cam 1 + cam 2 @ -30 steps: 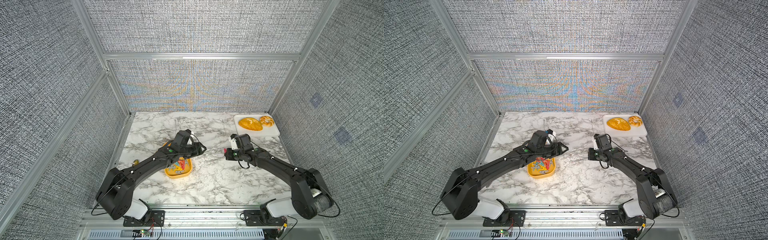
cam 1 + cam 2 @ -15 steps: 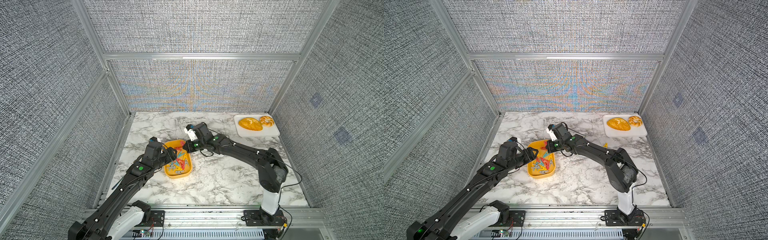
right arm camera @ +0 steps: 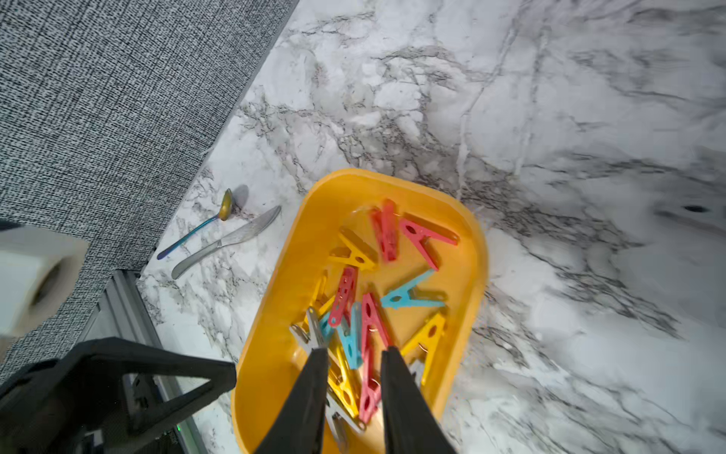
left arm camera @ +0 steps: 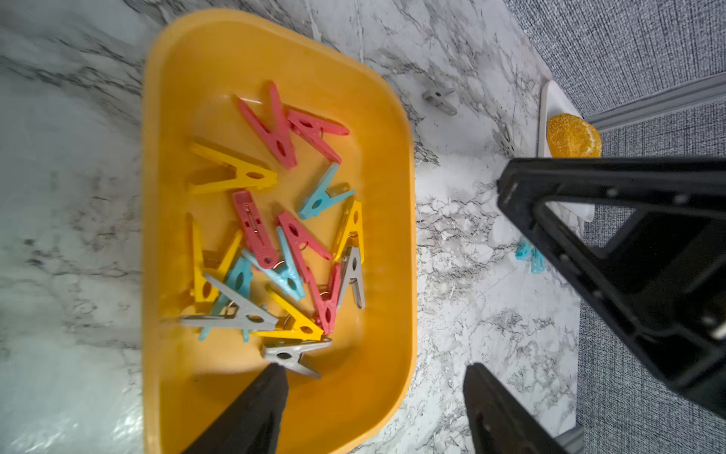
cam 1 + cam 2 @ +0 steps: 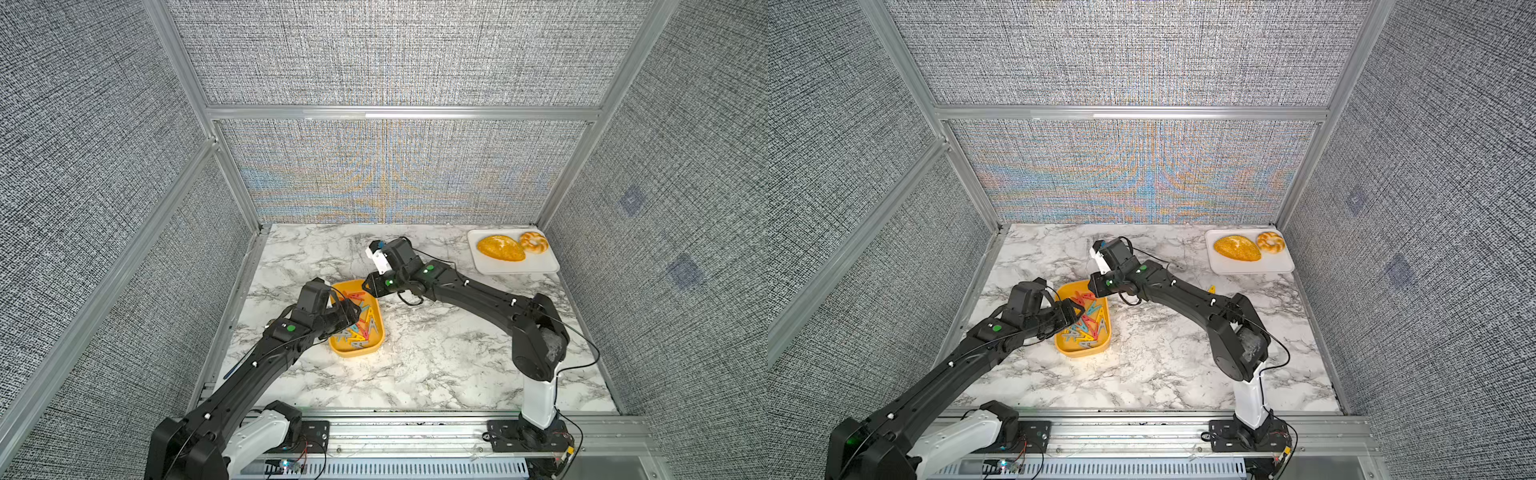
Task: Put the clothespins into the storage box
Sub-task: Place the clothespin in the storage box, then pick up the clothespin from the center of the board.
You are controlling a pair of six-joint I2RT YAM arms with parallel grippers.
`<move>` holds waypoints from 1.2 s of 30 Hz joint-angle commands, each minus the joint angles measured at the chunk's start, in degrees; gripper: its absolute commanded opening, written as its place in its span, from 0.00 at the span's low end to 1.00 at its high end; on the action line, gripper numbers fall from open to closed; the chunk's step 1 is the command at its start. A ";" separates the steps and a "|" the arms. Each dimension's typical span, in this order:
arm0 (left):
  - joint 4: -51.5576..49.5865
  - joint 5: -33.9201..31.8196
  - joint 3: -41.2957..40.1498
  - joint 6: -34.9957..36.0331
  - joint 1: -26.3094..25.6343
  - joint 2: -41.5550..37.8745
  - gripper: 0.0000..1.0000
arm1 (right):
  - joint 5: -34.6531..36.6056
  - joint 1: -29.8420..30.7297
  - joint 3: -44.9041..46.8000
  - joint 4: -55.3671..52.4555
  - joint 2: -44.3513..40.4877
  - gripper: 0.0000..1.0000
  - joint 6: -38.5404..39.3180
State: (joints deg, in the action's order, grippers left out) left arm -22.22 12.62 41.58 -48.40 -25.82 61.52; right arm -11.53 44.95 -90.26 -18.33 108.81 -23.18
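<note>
Your box (image 5: 353,351) sits on the marble table (image 5: 436,353) at about 9 o'clock from the table's middle, and both arms meet over it. Most of the pins (image 4: 275,243) lie heaped inside it: red, yellow, teal and grey, piled toward one end.

Your left gripper (image 4: 373,377) hangs over the box's rim with its jaws spread wide and nothing between them; one finger (image 4: 255,408) is above the box floor by a grey pin, its mate is outside the wall over the marble.

Your right gripper (image 3: 353,357) hangs over the heap with its jaws a little apart and no pin clamped between them; the fingers (image 3: 310,393) frame the pile below.

Some pins are still out on the table: a grey pin (image 4: 440,100) and a teal pin (image 4: 528,255) show in the left wrist view, beyond the box.

A spoon (image 3: 200,228) and knife (image 3: 228,241) lie side by side near the left wall. The white tray (image 5: 515,268) with bread (image 5: 500,248) is at 2 o'clock, well apart from the box.
</note>
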 commanded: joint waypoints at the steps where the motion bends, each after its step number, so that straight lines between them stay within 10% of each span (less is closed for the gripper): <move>1: 4.66 3.37 1.82 0.15 -1.65 2.89 0.76 | 4.51 -1.57 4.10 2.30 -4.28 0.29 0.31; 21: 13.42 5.35 17.43 0.15 -20.37 27.83 0.73 | 13.33 -31.52 36.31 2.40 -26.94 0.24 3.15; 36: 15.70 6.23 15.27 -0.29 -20.93 28.03 0.73 | 13.35 -41.98 39.66 4.12 -16.82 0.19 7.80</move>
State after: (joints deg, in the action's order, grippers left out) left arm -8.23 18.41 57.43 -48.47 -46.74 90.17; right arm 1.23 3.05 -50.04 -15.55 90.94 -16.05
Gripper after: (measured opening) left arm 0.726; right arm 0.190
